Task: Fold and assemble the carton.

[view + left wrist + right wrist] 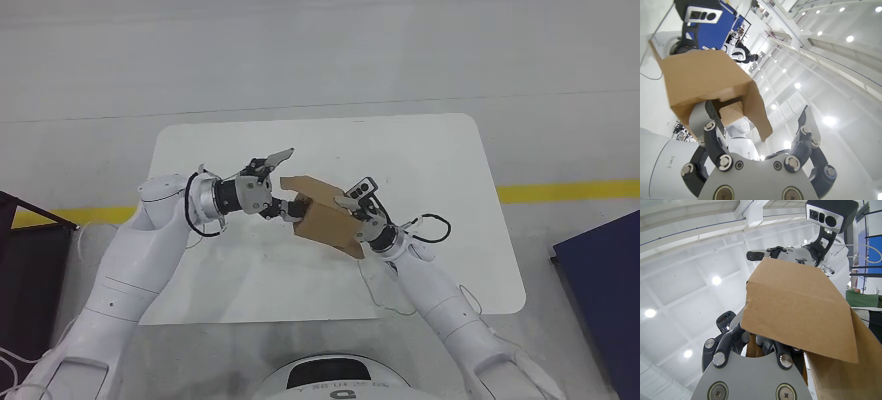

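Middle blocked, edges passable
Barred over the middle of the surface [440, 150] by the carton [325, 222], flanked by left end effector [285, 182] and right end effector [350, 208]; passable along the far edge and both right corners.

White worktop [440, 160] with rounded corners, standing on a pale grey floor [300, 60]. A yellow floor line [570, 190] runs out past the worktop's left and right edges. Dark blue surface [605, 290] off the right edge, and a dark frame [30, 250] off the left edge. Overhead is a white ceiling [677, 279] of beams and panels with round lamps [849, 38] lit. Blue board [715, 36] farther off.
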You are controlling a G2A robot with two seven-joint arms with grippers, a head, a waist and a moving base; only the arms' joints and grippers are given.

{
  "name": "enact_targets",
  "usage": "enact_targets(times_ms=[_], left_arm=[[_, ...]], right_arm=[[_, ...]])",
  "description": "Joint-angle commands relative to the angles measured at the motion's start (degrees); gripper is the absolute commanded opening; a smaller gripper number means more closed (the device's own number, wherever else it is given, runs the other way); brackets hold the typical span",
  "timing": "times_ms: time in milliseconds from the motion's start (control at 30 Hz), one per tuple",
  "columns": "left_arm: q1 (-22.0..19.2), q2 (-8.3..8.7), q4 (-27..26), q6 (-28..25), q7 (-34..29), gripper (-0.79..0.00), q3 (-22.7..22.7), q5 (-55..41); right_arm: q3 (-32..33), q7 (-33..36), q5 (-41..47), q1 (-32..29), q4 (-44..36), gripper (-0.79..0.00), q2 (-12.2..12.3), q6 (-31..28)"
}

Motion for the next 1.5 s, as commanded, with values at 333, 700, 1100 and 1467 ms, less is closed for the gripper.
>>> enact_targets(times_ms=[333,700,1100,1467], left_arm=[[-0.6,0.96,-0.1,1.5,-3.0,-0.548,-1.0,3.3],[-0.7,1.67,0.2,2.0,-3.6,-0.6,-1.2,6.0],[0.1,2.8,-1.3,2.4,-2.6,-0.613,-3.0,8.9],[0.4,3.29,-2.9,3.5,-2.4,-0.597,-2.2,10.2]], right_arm=[[-0.1,-0.1,0.0,0.7,0.7,-0.785,-0.3,0.3],[-0.3,-0.8,-0.5,1.5,0.9,-0.785,-0.4,0.9],[0.1,-0.9,-0.5,2.3,1.4,-0.785,-0.5,2.0],[0.5,0.3,-0.2,2.4,2.4,-0.785,-0.6,2.1]])
